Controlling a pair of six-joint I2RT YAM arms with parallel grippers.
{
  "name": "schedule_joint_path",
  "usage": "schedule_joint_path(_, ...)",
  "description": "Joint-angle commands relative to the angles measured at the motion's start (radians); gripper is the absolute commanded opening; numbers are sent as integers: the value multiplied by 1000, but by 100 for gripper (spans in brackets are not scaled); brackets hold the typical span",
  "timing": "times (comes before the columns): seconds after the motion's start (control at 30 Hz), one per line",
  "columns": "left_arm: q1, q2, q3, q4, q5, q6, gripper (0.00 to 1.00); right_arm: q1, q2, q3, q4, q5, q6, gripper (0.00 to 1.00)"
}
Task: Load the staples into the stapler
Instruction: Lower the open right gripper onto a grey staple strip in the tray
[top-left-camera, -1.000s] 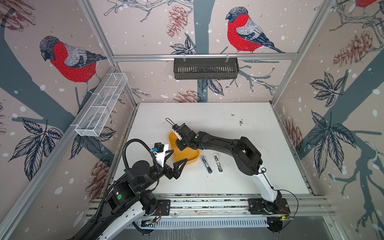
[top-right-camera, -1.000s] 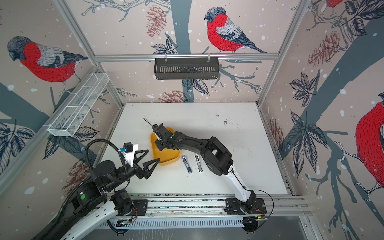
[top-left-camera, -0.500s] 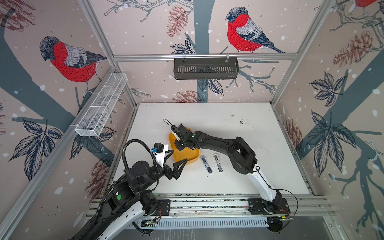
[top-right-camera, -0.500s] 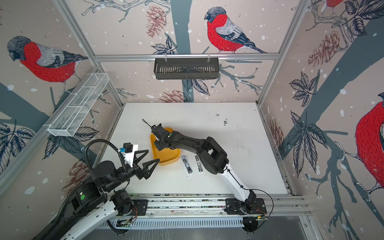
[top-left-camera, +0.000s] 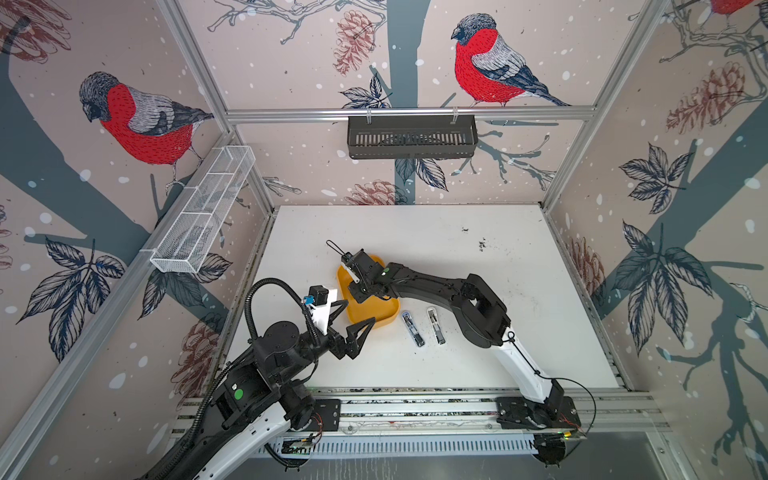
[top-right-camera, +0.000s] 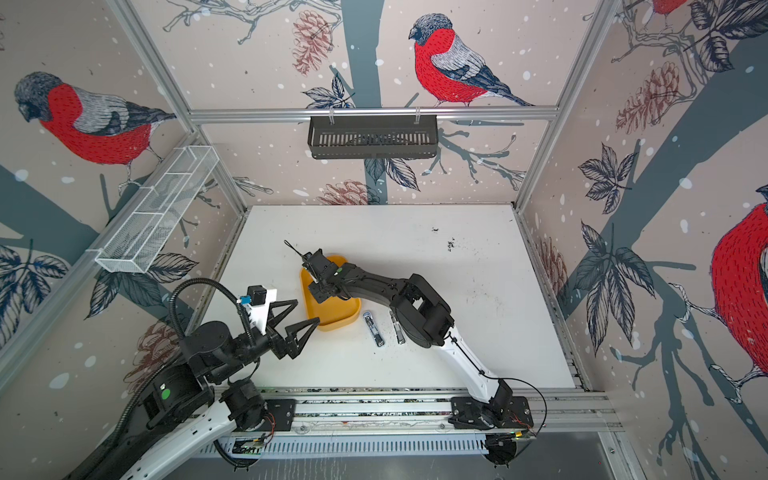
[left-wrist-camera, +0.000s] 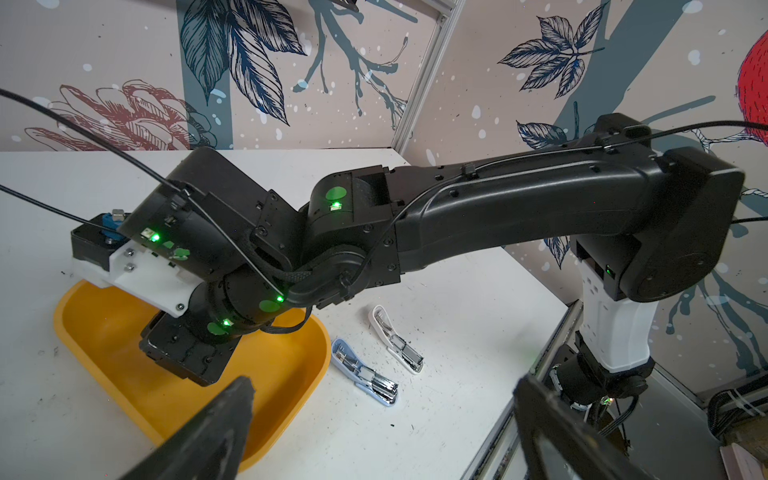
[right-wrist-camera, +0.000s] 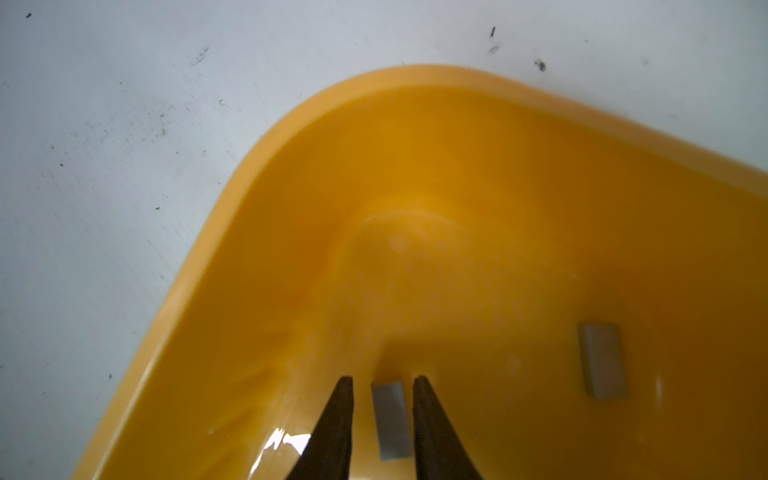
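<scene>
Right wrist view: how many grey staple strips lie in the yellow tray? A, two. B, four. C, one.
A: one staple strip lies between the fingertips of the right claw, with a gap on each side. A second staple strip lies apart from it. Both are on the floor of the yellow tray.

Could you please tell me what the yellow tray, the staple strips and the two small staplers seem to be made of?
The yellow tray: probably moulded plastic, glossy; smooth rounded rim, bright highlight. The staple strips: likely metal, matt grey, flat with crisp edges. The light-blue stapler and white stapler: seemingly plastic shells, shiny metal parts inside.
</scene>
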Motion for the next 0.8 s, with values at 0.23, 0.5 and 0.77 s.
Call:
schedule_joint_path(0.23,4,6,-2,38,21,0,97,1,29,36,-41,29,-15,28)
schedule_joint_path(0.5,10,8,-3,40,27,1,97,0,47,53,-76,34,-30,28)
schedule_joint_path(0.77,14,7,-3,41,33,1,97,-2,73,95,-145,44,-48,25)
